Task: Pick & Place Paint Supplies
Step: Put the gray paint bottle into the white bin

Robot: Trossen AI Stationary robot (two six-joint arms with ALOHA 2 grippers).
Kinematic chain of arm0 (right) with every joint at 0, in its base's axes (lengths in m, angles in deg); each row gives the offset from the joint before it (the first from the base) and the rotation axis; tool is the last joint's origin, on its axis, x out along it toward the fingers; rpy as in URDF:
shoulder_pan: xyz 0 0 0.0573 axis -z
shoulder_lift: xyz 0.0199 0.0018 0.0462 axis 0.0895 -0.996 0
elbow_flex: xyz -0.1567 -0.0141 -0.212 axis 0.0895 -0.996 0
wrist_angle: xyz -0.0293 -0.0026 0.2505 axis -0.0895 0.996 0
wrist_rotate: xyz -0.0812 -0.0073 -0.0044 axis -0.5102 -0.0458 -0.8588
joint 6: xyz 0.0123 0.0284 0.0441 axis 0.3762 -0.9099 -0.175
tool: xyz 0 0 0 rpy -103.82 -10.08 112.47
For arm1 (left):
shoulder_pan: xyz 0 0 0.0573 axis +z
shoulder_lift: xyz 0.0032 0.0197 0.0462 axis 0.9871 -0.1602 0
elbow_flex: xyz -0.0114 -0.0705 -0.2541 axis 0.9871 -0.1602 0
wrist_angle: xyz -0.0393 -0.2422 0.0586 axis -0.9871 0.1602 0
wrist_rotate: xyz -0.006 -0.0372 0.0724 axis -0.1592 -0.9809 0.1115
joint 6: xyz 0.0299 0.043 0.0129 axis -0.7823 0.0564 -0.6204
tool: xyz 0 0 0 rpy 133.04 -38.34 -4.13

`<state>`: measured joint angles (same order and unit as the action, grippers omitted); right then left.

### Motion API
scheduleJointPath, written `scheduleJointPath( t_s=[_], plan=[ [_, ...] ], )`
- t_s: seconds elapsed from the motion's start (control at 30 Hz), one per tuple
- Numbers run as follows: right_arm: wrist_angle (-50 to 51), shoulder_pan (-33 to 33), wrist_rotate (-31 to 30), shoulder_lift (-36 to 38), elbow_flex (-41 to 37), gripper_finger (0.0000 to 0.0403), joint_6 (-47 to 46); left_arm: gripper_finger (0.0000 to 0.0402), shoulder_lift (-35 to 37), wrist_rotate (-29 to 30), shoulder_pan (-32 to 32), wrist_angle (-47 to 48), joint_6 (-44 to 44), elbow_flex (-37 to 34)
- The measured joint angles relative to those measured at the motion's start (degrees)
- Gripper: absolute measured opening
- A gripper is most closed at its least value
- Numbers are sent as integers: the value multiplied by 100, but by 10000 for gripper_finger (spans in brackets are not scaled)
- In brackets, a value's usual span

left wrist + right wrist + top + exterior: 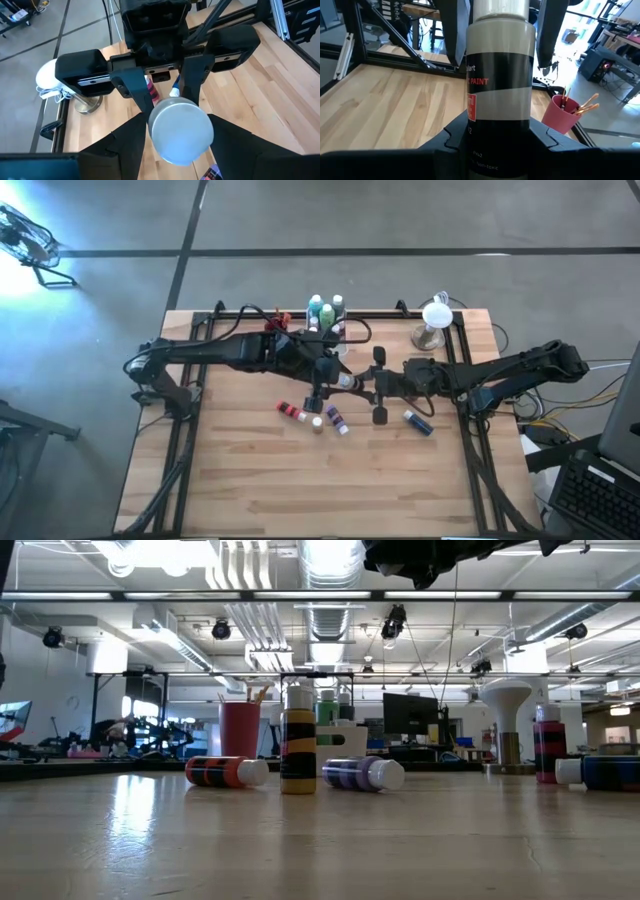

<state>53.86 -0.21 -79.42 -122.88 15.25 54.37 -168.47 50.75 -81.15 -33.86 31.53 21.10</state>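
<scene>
I count five paint bottles loose on my table: red (289, 411), tan (317, 423), purple (336, 419), blue (418, 421), magenta. One grey bottle (500, 85) sits between my two grippers, and one magenta cup (562, 114) holds brushes.
</scene>
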Motion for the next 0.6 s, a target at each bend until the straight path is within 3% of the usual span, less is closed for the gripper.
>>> scheduleJointPath(
  t_s=[0.6],
  plan=[
    [20,0,-5,-2,-2,107,2,156,103,-11,-1,77,8,129]
  ],
)
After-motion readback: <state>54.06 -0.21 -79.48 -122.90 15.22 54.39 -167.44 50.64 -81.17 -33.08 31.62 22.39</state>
